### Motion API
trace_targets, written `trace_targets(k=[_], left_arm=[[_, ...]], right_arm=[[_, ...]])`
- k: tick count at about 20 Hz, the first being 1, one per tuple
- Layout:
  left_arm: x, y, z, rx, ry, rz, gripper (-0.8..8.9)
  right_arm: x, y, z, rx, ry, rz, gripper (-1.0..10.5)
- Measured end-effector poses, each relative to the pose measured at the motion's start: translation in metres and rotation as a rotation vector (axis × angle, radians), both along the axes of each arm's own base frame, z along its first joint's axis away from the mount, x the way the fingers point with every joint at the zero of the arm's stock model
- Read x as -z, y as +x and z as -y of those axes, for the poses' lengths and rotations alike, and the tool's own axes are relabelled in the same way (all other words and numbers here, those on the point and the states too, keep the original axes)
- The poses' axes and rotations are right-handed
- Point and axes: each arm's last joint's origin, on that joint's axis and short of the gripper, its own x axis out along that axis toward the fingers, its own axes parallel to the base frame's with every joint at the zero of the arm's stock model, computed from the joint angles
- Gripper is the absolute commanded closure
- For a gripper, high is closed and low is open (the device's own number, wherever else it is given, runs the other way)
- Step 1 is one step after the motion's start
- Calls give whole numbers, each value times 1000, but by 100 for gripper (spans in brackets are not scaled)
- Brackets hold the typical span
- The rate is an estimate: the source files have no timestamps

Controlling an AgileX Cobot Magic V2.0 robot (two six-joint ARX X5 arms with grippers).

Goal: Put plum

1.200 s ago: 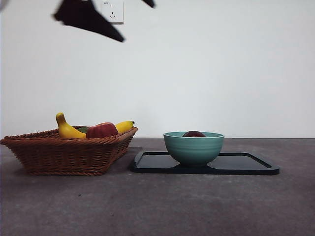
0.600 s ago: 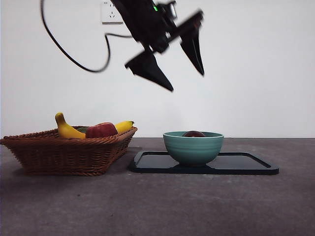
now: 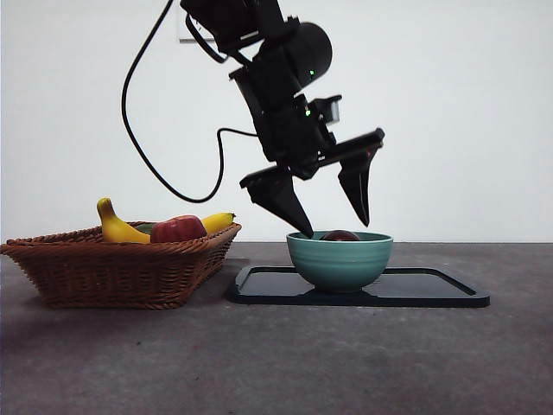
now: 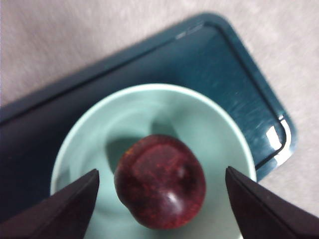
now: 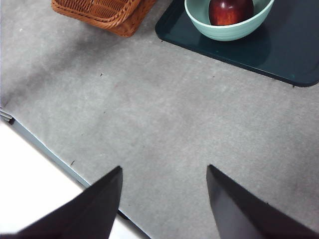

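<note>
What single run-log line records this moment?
left pincer: open, above bowl | plum: in bowl, ungrasped | right pincer: open, waiting

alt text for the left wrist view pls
A dark maroon plum lies in a pale green bowl standing on a dark tray. The left claw hangs open above it, one jaw on each side of the plum.

Front camera looks level; wrist cameras look down (sharing the bowl (image 4: 149, 114)).

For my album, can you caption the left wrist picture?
Open left gripper above a dark maroon plum in a pale green bowl.
</note>
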Motion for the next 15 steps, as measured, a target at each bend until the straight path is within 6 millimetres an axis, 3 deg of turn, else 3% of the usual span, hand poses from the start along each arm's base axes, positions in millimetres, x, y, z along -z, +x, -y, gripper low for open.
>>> trace_targets(k=[15], left_arm=[[17,1,8,8,24,-1,442]], right_arm=[[0,0,0,0,-3,-4,680]])
